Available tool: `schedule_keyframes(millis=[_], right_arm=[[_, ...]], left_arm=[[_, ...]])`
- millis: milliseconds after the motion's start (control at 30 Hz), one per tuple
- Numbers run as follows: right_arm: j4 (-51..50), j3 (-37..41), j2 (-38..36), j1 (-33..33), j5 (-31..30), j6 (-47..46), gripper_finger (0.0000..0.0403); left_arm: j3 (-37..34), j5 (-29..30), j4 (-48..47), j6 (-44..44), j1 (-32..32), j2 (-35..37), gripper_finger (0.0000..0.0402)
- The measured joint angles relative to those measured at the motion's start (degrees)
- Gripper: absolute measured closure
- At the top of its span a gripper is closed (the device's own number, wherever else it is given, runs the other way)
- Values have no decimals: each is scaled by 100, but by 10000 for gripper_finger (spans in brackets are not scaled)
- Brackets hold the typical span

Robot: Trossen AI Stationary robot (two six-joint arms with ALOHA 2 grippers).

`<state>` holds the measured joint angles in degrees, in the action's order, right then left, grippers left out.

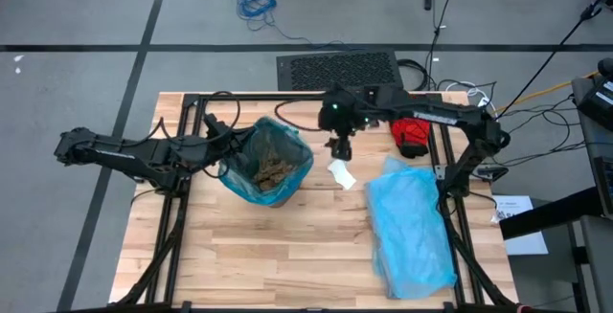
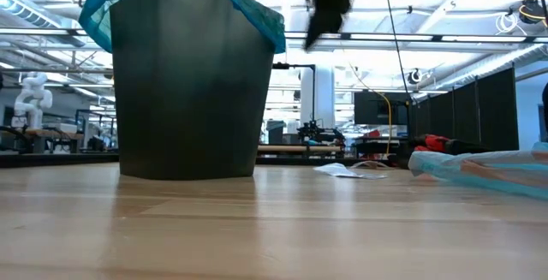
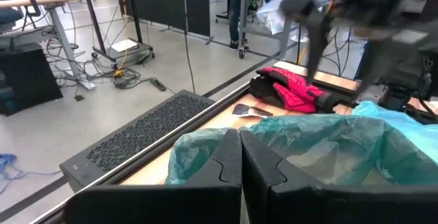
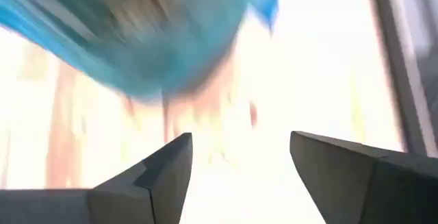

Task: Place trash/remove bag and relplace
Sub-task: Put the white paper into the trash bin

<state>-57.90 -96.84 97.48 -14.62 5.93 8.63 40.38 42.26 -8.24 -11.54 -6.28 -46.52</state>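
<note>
The dark bin [image 2: 193,83] stands on the table's far left part, lined with the teal-green bag [image 1: 287,150], whose rim folds over the bin's edge. Brown scraps of trash [image 1: 271,166] lie inside. My left gripper [image 1: 223,157] is shut at the bin's left rim, and in its wrist view the bag [image 3: 321,145] shows just past the fingertips. My right gripper [image 4: 239,148] hangs open above the table, right of the bin, with nothing between its fingers. A white scrap [image 1: 341,173] lies flat on the wood just below it. My left gripper is shut, level, at the bag's rim [image 3: 205,148] on the bin's left side. The shut fingers [image 3: 226,166] hide the spot, so I cannot tell whether they pinch the film or only stand against it.
A red glove [image 1: 414,133] lies at the far right. A paler sky-blue plastic bag [image 1: 412,227] sprawls over the right half of the table. Black frame rails [image 1: 450,174] run along the table's sides. Bare wood lies in the near middle.
</note>
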Motion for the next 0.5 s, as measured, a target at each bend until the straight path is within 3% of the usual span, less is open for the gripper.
schedule_keyframes(millis=[200, 367, 500], right_arm=[[631, 1685, 6, -981, 1085, 188, 174], [2185, 3138, 12, -1560, 1804, -81, 177], [3352, 3874, 10, -1699, 2438, -430, 177]], left_arm=[[0, 0, -99, -1, 0, 0, 401], [0, 0, -186, -2, 1, 0, 401], [0, 0, -184, -3, 0, 0, 401]])
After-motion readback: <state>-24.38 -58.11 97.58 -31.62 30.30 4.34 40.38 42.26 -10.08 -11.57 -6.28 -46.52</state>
